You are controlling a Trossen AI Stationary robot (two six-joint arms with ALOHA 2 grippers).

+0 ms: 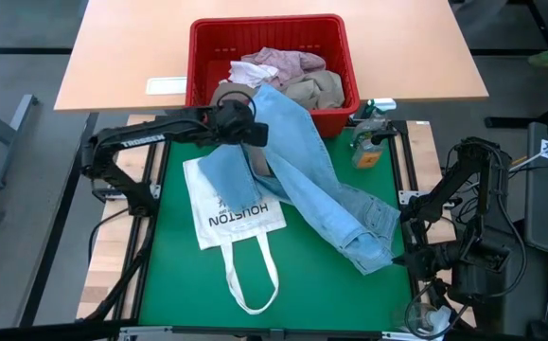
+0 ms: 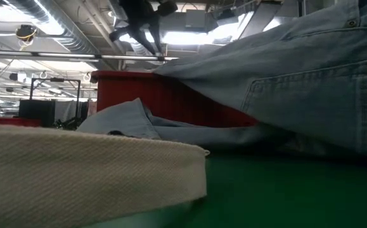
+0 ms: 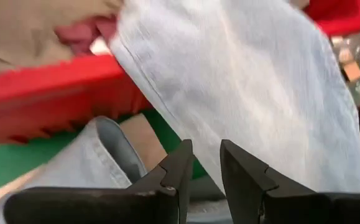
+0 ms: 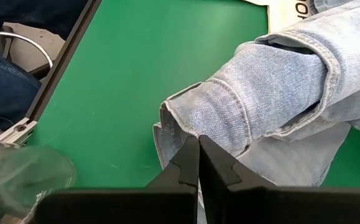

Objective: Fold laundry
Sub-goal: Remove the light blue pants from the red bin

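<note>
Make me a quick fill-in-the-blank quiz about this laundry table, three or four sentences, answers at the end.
1. The jeans drape out of a plastic basket whose colour is ____.
2. The mat covering the work surface is ____.
3. The tote bag lying under one jeans leg is printed with the word ____.
4. The fingers of the right gripper are ____, beside the jeans' waistband.

Missing words: red; green; HOUSTON; shut
</note>
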